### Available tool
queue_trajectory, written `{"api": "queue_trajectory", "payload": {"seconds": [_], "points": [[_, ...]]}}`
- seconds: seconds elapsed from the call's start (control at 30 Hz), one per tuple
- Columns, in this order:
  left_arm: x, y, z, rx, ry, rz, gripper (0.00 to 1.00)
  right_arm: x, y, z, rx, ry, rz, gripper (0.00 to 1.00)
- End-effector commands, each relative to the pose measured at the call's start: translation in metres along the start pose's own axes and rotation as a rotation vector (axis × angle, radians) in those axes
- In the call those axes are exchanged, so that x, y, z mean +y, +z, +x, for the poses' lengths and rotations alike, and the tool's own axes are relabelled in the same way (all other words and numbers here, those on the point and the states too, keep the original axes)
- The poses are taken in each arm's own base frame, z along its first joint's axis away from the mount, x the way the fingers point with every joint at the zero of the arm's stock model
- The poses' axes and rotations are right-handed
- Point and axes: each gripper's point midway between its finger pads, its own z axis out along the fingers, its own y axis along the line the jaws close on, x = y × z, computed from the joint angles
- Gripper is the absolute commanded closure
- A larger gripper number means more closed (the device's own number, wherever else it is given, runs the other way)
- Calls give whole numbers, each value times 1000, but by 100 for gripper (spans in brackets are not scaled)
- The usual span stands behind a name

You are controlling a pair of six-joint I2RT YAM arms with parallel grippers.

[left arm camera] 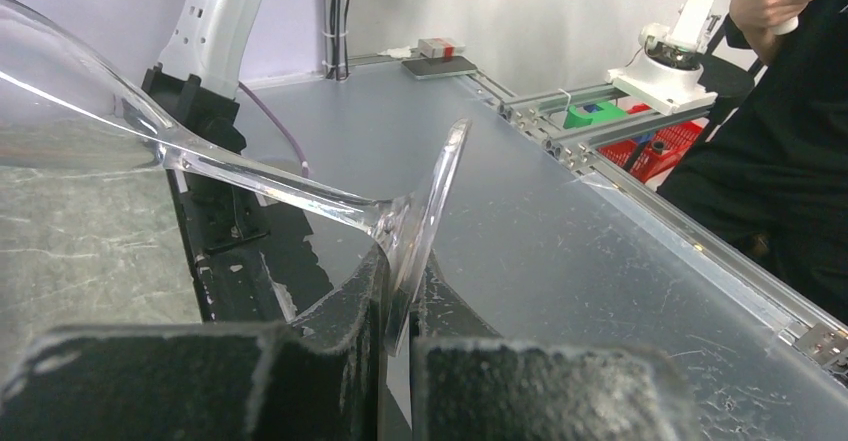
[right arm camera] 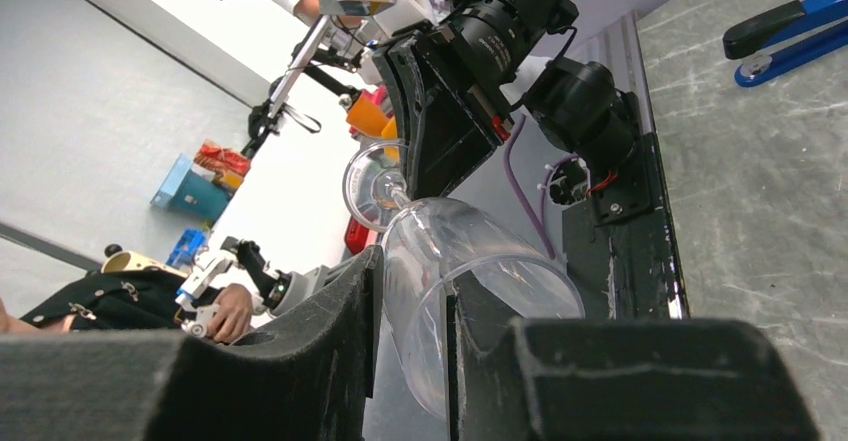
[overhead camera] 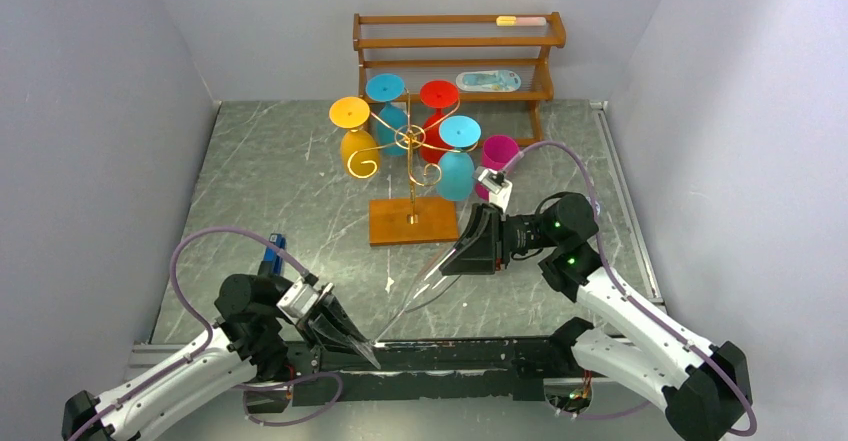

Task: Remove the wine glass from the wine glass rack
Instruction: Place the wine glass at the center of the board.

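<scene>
My left gripper (left arm camera: pixel 400 311) pinches the clear wine glass (left arm camera: pixel 270 186) by its foot, bowl toward 1 o'clock. My right gripper (right arm camera: pixel 410 301) straddles the bowl rim, narrow; grip unconfirmed. I should squeeze gently and squarely.

No writing, label or number can be read anywhere. The pale oval pack (overhead camera: pixel 488 81) on the middle board of the wooden shelf (overhead camera: pixel 420 42) bears printed marks too small to make out.
</scene>
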Motion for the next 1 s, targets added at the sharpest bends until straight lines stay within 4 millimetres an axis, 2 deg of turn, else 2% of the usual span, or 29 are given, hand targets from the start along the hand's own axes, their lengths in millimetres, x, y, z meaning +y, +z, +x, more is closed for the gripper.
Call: {"api": "queue_trajectory", "payload": {"seconds": [0.0, 0.13, 0.23, 0.47, 0.67, 0.97], "points": [[19, 1, -11, -37, 17, -104, 91, 9, -1, 6, 32, -54, -20, 100], [22, 0, -10, -32, 11, -121, 84, 6, -1, 8, 36, -53, -13, 100], [24, 0, -9, -31, 7, -127, 70, 3, -2, 10, 33, -58, -1, 100], [28, 0, -10, -25, 10, -147, 49, -10, -2, 7, 21, -70, 75, 100], [40, -3, -9, -10, 1, -225, 31, -24, -4, 8, 34, -60, 154, 100], [72, -18, -11, 8, 26, -452, 24, -40, -16, 11, 50, -88, 321, 100]]}}
